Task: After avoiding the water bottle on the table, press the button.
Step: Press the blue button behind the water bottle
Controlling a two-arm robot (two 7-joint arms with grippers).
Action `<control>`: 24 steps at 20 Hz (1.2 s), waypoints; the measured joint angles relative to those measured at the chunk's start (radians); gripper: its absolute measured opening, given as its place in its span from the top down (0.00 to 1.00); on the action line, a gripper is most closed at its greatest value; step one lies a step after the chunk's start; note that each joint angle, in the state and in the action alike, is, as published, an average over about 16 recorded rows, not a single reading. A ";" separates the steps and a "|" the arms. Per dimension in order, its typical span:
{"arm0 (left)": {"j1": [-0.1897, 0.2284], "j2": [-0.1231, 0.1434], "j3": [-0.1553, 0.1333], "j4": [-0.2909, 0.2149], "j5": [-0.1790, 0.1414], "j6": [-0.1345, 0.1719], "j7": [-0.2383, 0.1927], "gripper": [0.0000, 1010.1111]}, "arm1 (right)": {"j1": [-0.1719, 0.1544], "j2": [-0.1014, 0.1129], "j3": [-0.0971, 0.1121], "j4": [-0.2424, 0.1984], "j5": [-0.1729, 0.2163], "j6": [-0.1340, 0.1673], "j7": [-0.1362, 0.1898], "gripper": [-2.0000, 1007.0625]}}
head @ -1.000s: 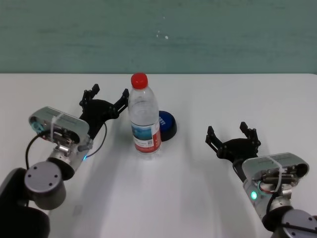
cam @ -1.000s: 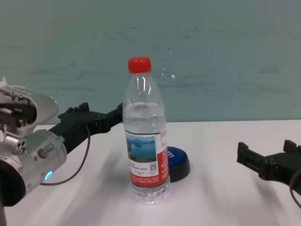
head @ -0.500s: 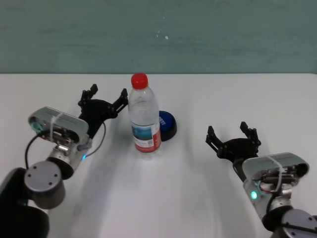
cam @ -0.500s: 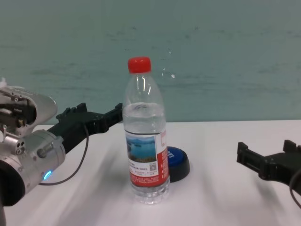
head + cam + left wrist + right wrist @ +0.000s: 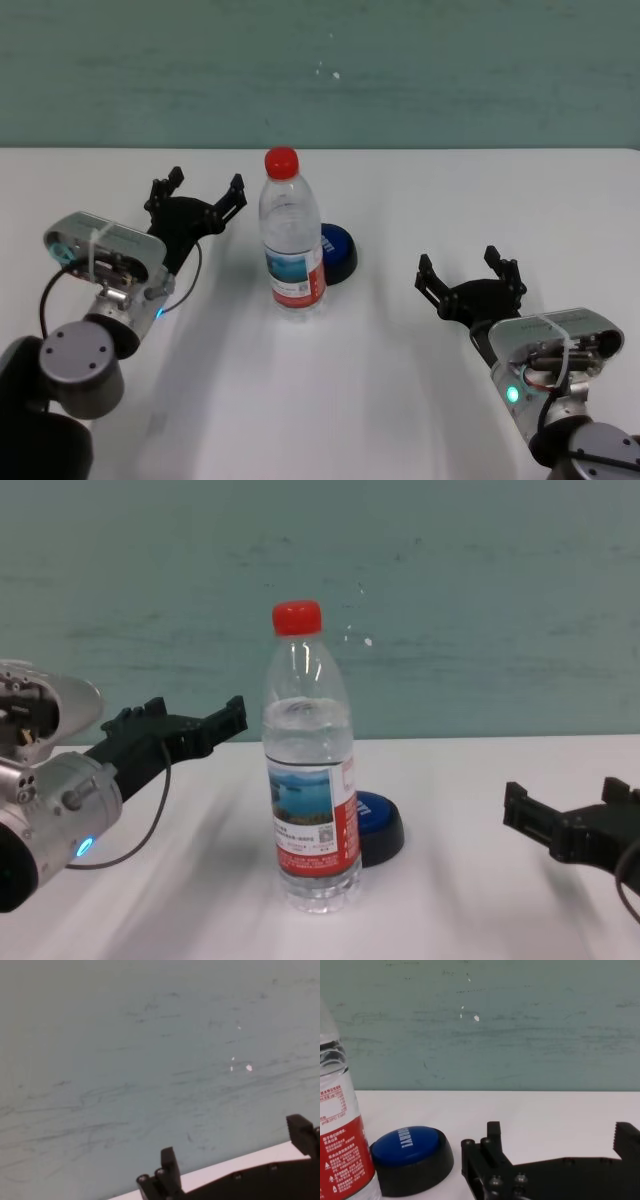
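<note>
The water bottle (image 5: 293, 238) stands upright near the middle of the table (image 5: 400, 400), its red cap on. From the head view the button (image 5: 337, 251) sits just behind it and a little toward the robot's right, partly hidden by the bottle's body. The chest view shows the same button (image 5: 378, 823) low beside the bottle's (image 5: 310, 780) base, its black rim meeting the table (image 5: 460, 900). The left gripper (image 5: 197, 188) hangs off the bottle's left side, apart from it, with its fingers spread and nothing between them; the chest view shows it (image 5: 185, 720) raised above the tabletop at about the height of the bottle's shoulder. The left wrist view shows neither bottle nor button, only the two black fingers (image 5: 167, 1172) held apart against the green wall and a strip of white table edge. The right gripper (image 5: 470, 270) rests well to the bottle's right, nearer the robot, fingers open and empty. Its wrist view gives the clearest look at the button (image 5: 412, 1157): a blue dome with white lettering on a black base, beside the bottle's (image 5: 342, 1150) red label.
</note>
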 joint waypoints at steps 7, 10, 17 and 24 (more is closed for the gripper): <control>0.000 0.003 -0.009 -0.001 -0.003 0.001 -0.001 0.00 | 0.000 0.000 0.000 0.000 0.000 0.000 0.000 0.00; 0.001 0.005 -0.011 -0.003 -0.004 0.001 -0.002 0.00 | 0.000 0.000 0.000 0.000 0.000 0.000 0.000 0.00; 0.007 0.011 -0.016 -0.009 -0.005 0.001 -0.005 0.00 | 0.000 0.000 0.000 0.000 0.000 0.000 0.000 0.00; 0.023 0.023 -0.027 -0.026 -0.014 0.005 -0.011 0.00 | 0.000 0.000 0.000 0.000 0.000 0.000 0.000 0.00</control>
